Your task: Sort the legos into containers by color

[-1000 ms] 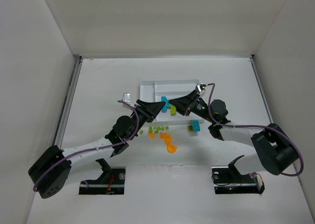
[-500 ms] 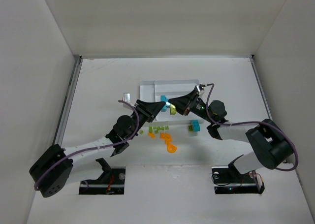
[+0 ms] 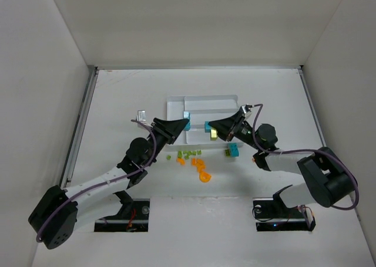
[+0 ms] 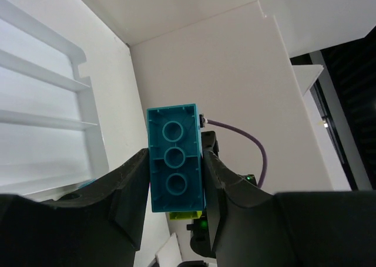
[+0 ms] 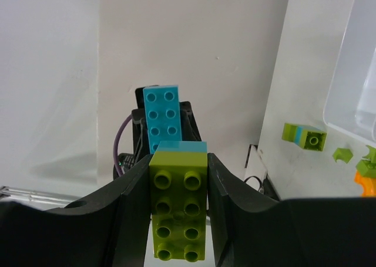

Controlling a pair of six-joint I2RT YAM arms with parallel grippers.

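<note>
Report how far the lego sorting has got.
Done: nothing that shows; the tray looks bare from the top view. In hand: the left gripper holds a teal brick, and the right gripper holds a lime-and-teal stack. Left: lime pieces, orange pieces and a teal-lime clump lie loose on the table.

White divided tray (image 3: pixel 174 108): one is recorded. Grippers: two are recorded, the left gripper (image 3: pixel 183 124) and the right gripper (image 3: pixel 213 130). Single teal brick (image 4: pixel 175 167): one is counted, clamped by the left gripper. Lime-and-teal stacks: two are counted, the held stack (image 5: pixel 178 205) in the right gripper and the loose stack (image 3: pixel 231 151). Lime pieces (image 3: pixel 189 155): about seven are counted, too small for certainty. Orange pieces (image 3: pixel 203 175): about five are counted.
</note>
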